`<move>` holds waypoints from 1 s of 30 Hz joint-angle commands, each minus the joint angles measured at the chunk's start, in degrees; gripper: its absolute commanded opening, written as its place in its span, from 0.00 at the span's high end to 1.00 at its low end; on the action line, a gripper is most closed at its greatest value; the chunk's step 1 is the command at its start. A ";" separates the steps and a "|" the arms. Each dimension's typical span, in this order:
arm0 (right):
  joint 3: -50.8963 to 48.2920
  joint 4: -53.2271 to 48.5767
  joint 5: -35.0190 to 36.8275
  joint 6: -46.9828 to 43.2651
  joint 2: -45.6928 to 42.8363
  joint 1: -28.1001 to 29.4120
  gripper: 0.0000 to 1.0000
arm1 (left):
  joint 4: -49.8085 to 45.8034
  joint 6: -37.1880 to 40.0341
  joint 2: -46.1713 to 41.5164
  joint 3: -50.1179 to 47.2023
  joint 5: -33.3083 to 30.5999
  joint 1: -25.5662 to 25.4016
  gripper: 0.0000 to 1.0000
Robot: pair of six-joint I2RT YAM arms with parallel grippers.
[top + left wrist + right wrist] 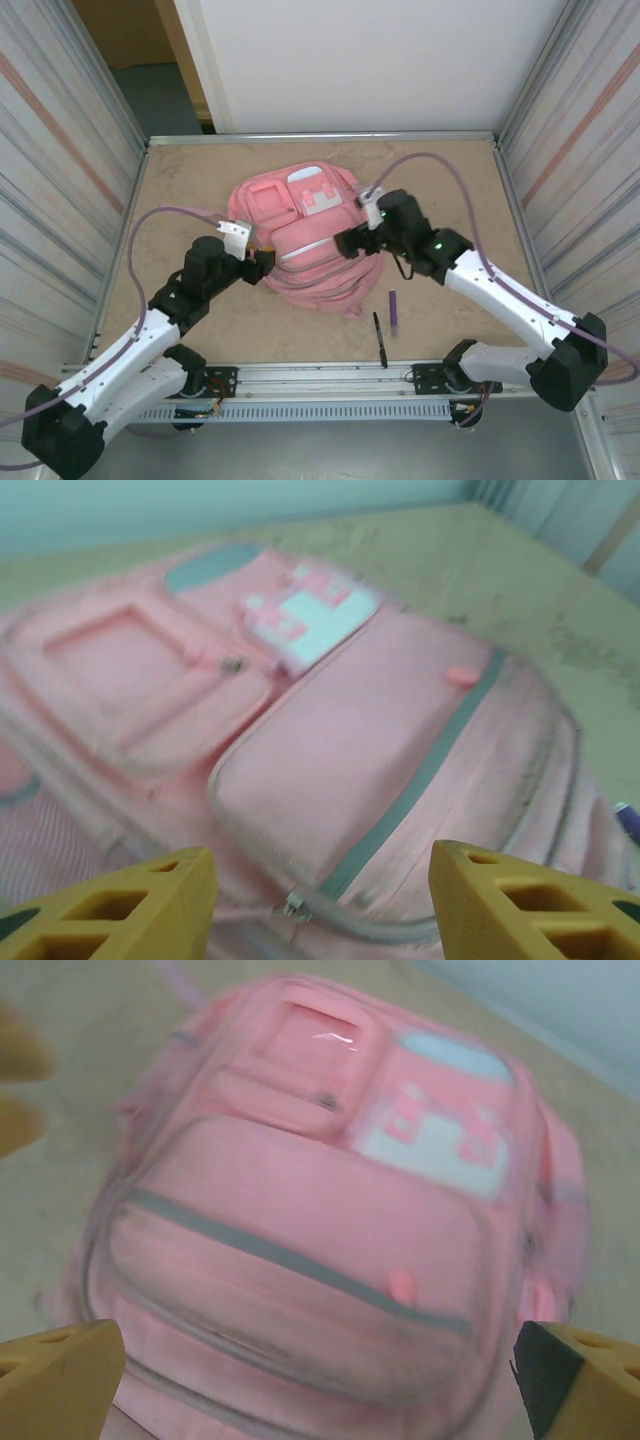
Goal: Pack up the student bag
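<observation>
Left gripper [320, 880] and right gripper [320, 1365] hang open, empty, above the student bag [305, 265]; I should centre on the zipper pull [292, 905] before closing.

Both wrist views blur the student bag [380, 750], its patch [310, 620] unreadable and its near end cut off at the bottom edge; a purple marker [628, 822] is clipped by the left wrist view's right edge; from above, the left gripper [264, 262] and right gripper [348, 243] cover the bag's sides.
</observation>
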 commanded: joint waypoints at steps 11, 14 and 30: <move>-13.74 -27.22 -3.49 29.08 -5.37 -0.34 0.26 | 8.34 22.25 6.83 -0.07 3.34 -5.11 0.41; -15.16 -25.64 -2.09 31.71 -4.98 5.42 0.29 | 6.49 29.83 8.78 0.21 7.19 -8.14 0.41; -21.28 -12.70 -0.16 43.34 11.78 25.26 0.51 | 6.00 37.40 19.62 3.26 -3.51 -10.05 0.38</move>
